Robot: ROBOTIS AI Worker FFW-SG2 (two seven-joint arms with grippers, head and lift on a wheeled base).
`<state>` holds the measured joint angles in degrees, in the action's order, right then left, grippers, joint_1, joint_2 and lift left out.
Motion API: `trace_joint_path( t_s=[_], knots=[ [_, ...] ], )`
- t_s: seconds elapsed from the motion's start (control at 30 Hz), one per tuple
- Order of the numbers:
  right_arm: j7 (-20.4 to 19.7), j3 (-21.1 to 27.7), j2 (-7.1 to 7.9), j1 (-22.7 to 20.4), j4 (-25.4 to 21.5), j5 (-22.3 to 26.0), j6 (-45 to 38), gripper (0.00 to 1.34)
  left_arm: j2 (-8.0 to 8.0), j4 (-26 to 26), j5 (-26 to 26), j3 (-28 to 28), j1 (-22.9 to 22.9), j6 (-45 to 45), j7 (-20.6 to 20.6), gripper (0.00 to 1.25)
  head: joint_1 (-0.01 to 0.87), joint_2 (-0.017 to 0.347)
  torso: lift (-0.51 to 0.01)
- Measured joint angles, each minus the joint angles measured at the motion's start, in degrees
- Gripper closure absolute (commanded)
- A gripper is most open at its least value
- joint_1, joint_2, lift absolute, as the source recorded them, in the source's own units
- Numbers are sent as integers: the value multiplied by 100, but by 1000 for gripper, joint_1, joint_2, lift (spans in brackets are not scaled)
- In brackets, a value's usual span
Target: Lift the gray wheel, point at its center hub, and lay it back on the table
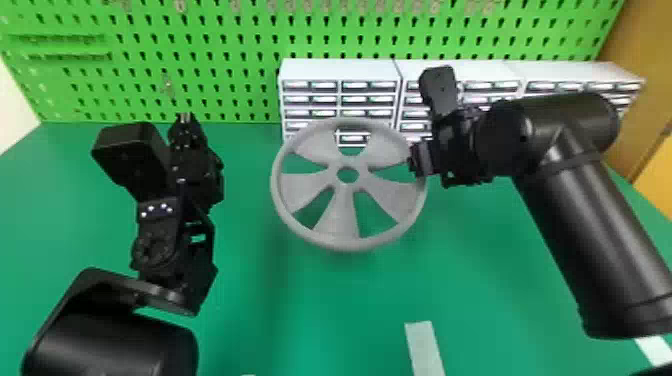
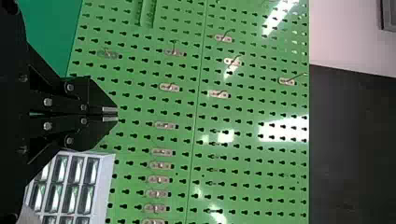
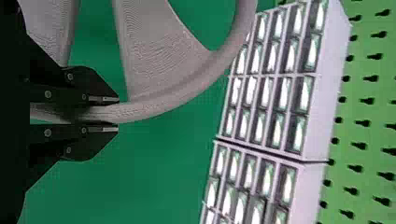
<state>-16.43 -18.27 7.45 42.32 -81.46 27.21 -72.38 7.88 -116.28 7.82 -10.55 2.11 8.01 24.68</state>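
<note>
The gray wheel (image 1: 340, 215) is held up above the green table, its spoked face toward the head camera and its center hub (image 1: 348, 174) in plain view. My right gripper (image 1: 416, 159) is shut on the wheel's right rim; in the right wrist view the rim of the wheel (image 3: 154, 105) passes between the fingers of my right gripper (image 3: 110, 114). To the left of the wheel, apart from it, is my left gripper (image 1: 185, 117). In the left wrist view the fingertips of my left gripper (image 2: 110, 114) are together with nothing held.
White drawer cabinets (image 1: 340, 70) stand at the back of the green table (image 1: 320, 310), behind the wheel. A green pegboard (image 1: 240, 75) rises behind them. A pale strip (image 1: 424, 347) lies near the table's front.
</note>
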Motion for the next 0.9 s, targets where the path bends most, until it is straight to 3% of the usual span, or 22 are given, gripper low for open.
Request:
trace_joint_path(
  t_s=[0.47,0.9],
  knots=[
    [176,-169,-62,68,682,148,184,1228,-6,0,-8,-47,-18,-12,0,1133,692,48,-96],
    [175,-681,-78,93,1373,213,409,1228,-21,1,-9,-68,-9,-53,-2,1133,692,48,-96]
  ],
)
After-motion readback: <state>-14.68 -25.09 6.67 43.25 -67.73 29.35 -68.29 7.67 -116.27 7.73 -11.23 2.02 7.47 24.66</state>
